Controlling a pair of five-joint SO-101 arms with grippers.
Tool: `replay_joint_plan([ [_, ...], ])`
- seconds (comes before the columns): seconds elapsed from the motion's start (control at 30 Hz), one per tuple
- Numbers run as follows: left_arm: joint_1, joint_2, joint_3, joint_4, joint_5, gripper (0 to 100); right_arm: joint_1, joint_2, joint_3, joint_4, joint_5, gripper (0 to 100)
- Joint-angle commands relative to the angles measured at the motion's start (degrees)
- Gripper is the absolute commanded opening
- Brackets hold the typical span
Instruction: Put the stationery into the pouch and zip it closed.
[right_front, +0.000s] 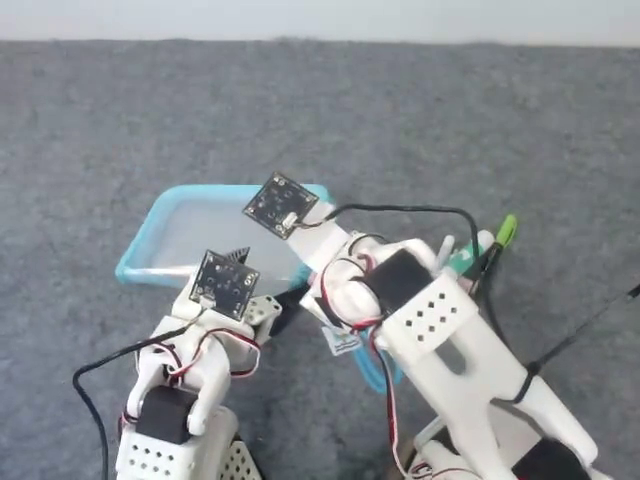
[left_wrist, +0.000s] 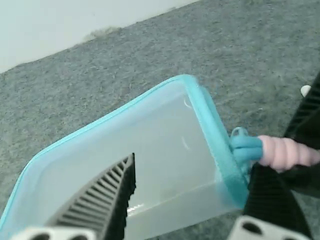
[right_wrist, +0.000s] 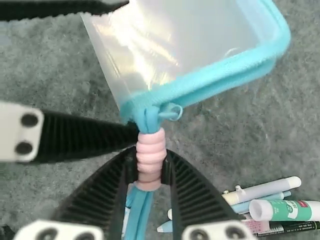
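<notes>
The right gripper pinches the pink zipper pull. The left gripper is spread astride the pouch, so a tug may drag the unclamped pouch along.

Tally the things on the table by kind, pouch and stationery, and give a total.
Pouch: 1
Pens: 3 (white pen, blue pen, black pen)
Glue stick: 1
Total: 5 that can be made out. The pens overlap, so another could be hidden.
</notes>
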Motion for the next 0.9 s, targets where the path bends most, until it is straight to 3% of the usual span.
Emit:
replay_joint_plan([
  [0.0,-4.75,0.7,0.84,-2.29,0.26,34,4.44,-4.09,-3.52,2.07,1.32,0.6],
  [0.3,-7.82,0.62,1.36,-2.2,-0.88,34,10.68,-4.09,-1.32,2.24,2.99,0.6],
  [0.87,-12.04,0.7,1.27,-3.87,-0.88,34,22.11,-4.09,9.14,-7.08,7.12,0.6],
])
